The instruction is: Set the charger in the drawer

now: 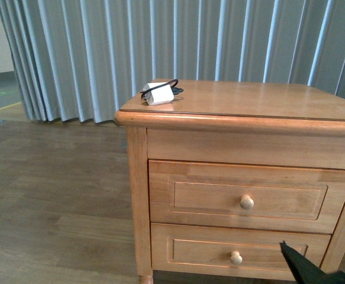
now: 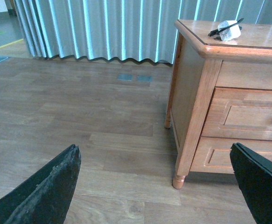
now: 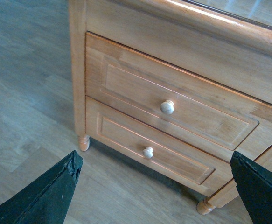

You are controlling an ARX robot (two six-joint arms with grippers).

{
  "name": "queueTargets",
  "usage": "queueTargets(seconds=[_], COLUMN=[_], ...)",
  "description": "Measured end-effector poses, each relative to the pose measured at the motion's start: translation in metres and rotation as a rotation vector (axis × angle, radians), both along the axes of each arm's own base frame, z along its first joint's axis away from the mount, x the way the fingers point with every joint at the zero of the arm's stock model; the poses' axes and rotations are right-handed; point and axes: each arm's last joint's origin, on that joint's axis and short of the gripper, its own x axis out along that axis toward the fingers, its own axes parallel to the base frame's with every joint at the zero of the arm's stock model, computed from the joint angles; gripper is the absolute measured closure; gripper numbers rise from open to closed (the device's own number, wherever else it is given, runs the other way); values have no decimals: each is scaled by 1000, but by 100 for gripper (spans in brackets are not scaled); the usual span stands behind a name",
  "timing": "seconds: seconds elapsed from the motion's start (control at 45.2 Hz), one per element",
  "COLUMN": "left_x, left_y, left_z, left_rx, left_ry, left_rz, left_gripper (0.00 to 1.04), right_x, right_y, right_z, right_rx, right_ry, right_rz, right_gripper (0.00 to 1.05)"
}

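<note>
On the nightstand top (image 1: 261,100), front view: the charger (image 1: 158,93) sits near the left edge, white body with its black cable looped behind. Nothing touches it. Below, the drawer (image 1: 249,195) is fully shut, front flush with the frame, knob (image 1: 247,202) free. The lower drawer (image 1: 237,251) is shut too.

Left wrist view: the left gripper (image 2: 153,147) has its jaws spread wide and empty, above bare floor (image 2: 103,121) and well apart from the cabinet. The charger shows far off on the top corner.

Right wrist view: the right gripper (image 3: 154,155) is also spread wide, holding nothing. It faces both drawer fronts and is near them but not in contact. The upper knob lies between the fingers' line of sight, slightly high.

Progress, as judged: nothing done yet. Remaining: take the upper knob, pull the drawer out, grasp the charger, lower it inside. The right arm looks better placed for the knob. The loose cable may snag on the drawer edge.
</note>
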Motion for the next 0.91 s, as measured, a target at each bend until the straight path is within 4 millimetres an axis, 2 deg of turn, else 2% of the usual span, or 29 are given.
queueTargets(seconds=[0.199,0.442,0.663,0.906], left_x=[0,0,0,0], left_y=[0,0,0,0], left_z=[0,0,0,0], left_rx=[0,0,0,0], left_ry=[0,0,0,0], left_rz=[0,0,0,0], left_gripper=[6,6,6,6], right_x=[50,108,143,165], right_y=[19,25,23,21], right_z=[-23,-53,-65,-76], right_rx=[-72,-128,-135,-134], right_ry=[47,61,36,37], right_rz=[-51,-157,-241,-284], right_gripper=[8,8,8,8])
